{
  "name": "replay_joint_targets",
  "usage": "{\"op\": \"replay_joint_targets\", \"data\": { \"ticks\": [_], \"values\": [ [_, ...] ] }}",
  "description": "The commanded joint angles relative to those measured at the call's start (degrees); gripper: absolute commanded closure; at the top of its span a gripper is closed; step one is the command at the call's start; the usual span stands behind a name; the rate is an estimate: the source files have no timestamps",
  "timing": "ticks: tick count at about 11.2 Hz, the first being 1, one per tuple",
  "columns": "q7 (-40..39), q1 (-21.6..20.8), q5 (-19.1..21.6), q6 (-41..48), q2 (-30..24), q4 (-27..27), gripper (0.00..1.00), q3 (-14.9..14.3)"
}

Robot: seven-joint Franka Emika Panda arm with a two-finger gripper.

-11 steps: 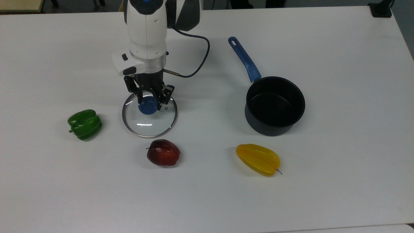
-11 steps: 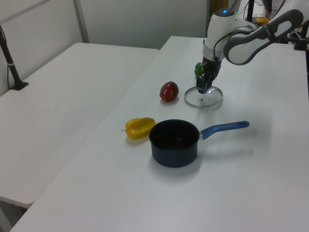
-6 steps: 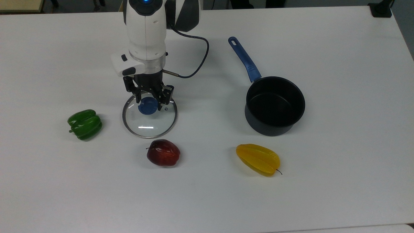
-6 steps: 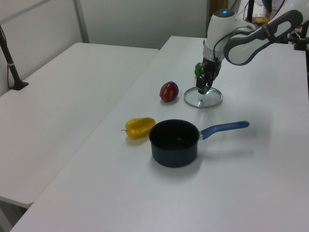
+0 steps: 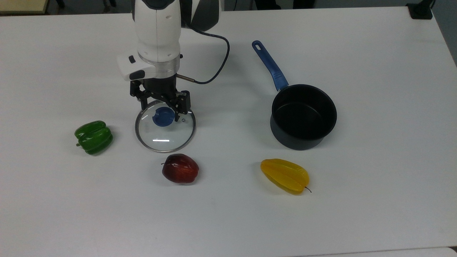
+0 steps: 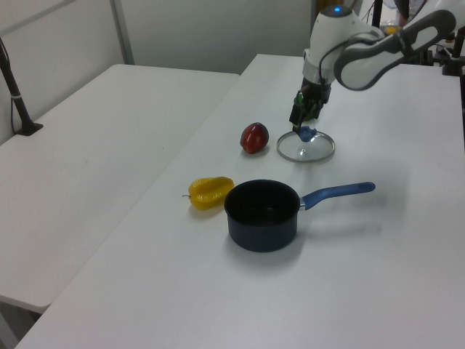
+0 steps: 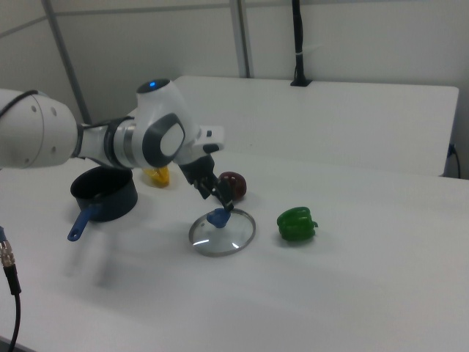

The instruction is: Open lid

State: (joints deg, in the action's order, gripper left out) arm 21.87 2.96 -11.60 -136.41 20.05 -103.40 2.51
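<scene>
Above the lid (image 5: 165, 125) on the table (image 5: 375, 107), the gripper (image 5: 162, 106) has lifted, fingers spread, off the knob (image 5: 163, 117).

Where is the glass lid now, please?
In the top view the lid lies flat on the table's left half, between the green pepper and the red apple, under the gripper.

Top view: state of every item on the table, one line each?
lid: flat on the table, off the saucepan, knob up
gripper: open, above the knob, holding nothing
saucepan: upright, uncovered, empty
green pepper: lying on its side
red apple: resting on the table, below the lid in the top view
yellow starfruit: lying on its side
</scene>
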Motion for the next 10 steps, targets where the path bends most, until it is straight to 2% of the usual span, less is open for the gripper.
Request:
{"op": "replay_joint_targets", "data": {
  "ticks": [1,2,4,5,7,9,10],
  "values": [
    [-0.5,-0.7,0.1,12.6,-4.2,6.2,0.0,0.7],
    [-2.7,-1.5,1.9,17.1,-6.7,7.4,0.0,0.7],
    [-10.3,-2.3,9.5,26.2,-13.2,7.7,0.0,0.6],
    [-13.4,-2.5,10.8,31.4,-15.9,7.6,0.0,0.6],
    [-19.5,-3.7,10.8,38.6,-20.1,7.2,0.0,-0.7],
    [-22.8,-9.3,10.2,41.7,-22.8,6.6,0.0,-7.0],
    [-22.9,-11.3,9.8,42.0,-23.6,5.9,0.0,-9.2]
  ]
}}
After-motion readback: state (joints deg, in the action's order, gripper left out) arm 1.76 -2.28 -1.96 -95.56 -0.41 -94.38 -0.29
